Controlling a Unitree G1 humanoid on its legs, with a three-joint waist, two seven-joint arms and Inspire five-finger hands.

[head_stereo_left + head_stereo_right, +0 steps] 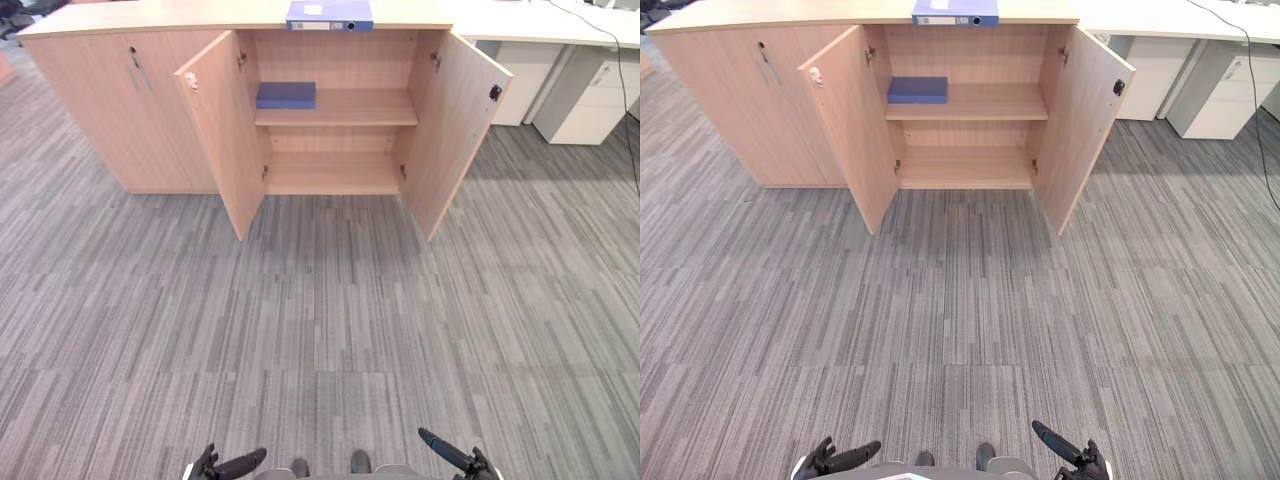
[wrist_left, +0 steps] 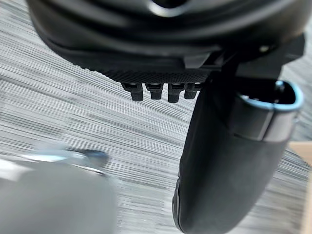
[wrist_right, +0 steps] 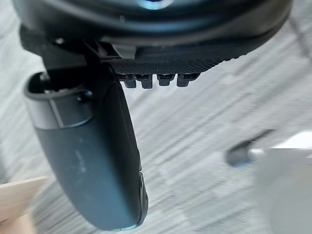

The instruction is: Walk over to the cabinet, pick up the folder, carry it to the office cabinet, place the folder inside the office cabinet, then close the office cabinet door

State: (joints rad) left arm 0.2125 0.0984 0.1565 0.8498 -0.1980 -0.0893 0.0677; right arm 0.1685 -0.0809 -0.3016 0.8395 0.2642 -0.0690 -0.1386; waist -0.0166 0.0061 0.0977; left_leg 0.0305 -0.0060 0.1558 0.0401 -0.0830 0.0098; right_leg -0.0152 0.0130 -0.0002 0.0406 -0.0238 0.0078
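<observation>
Folder [image 1: 329, 14] atop cabinet [image 1: 100, 90], far from L robot hand [image 1: 240, 463] & R robot hand [image 1: 445, 450], both uncurled, empty.

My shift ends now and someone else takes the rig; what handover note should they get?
Left hand: open, empty, low at the near edge of the eye views.
Right hand: the same.
Folder: lying on top of the cabinet, not yet picked up.
Both cabinet doors stand open; a dark blue flat item lies on the upper shelf, left side.
Done: nothing to see; the robot stands off across the carpet.
Left: walk up, take the folder, put it inside, close the doors.
</observation>
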